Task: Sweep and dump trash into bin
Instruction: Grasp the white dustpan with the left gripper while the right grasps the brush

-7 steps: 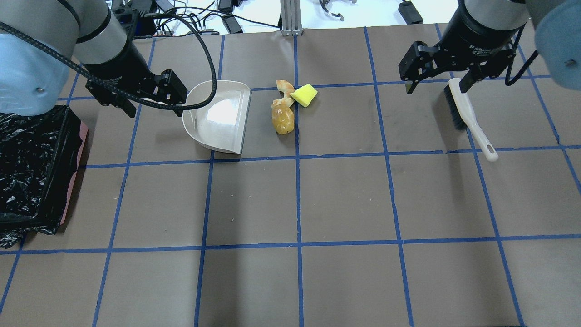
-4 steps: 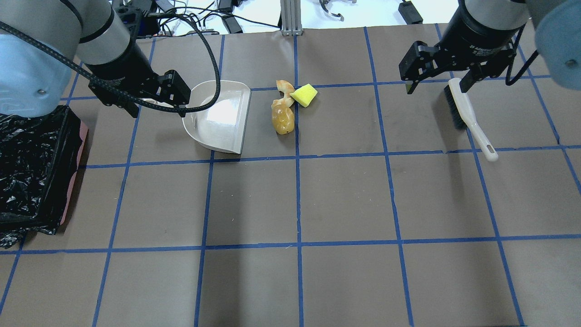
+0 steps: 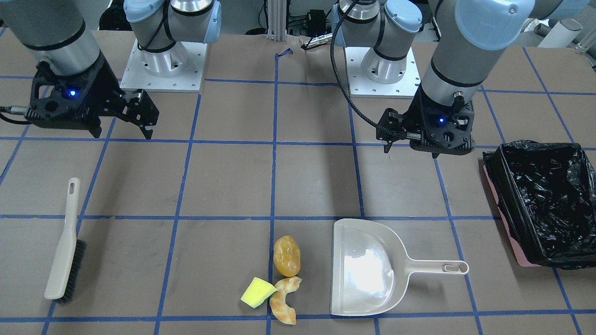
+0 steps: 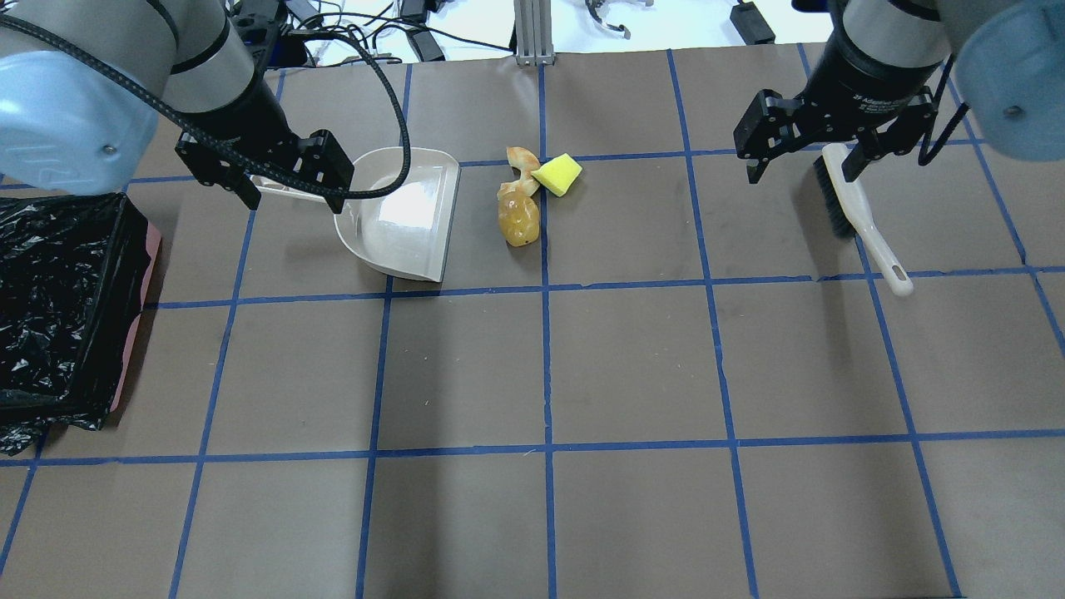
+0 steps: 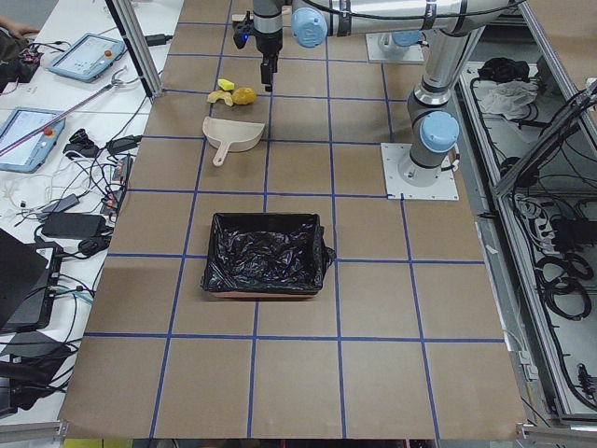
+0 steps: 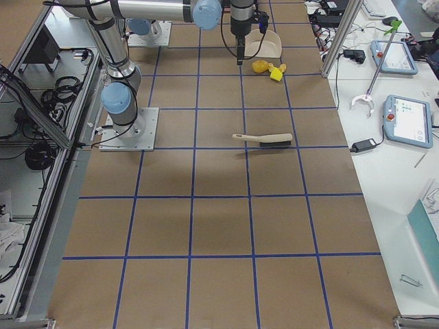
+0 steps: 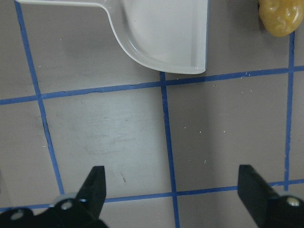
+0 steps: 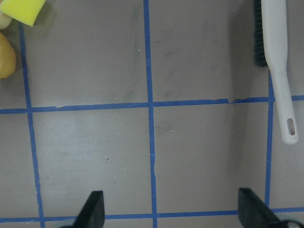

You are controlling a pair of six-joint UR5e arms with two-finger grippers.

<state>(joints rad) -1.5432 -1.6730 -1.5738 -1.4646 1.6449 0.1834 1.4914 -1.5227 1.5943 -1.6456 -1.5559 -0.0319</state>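
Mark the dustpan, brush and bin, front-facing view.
dustpan point(image 3: 365, 267): exterior front-facing view, middle of the scoop.
brush point(image 3: 65, 237): exterior front-facing view, on its pale handle.
bin point(image 3: 545, 200): exterior front-facing view, black liner inside.

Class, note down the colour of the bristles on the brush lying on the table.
The bristles are black, seen best in the exterior front-facing view.

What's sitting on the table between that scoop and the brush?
The overhead view shows three things beside the dustpan: an amber lump, a yellow sponge wedge, a tan croissant piece. Then bare tabletop up to the brush.
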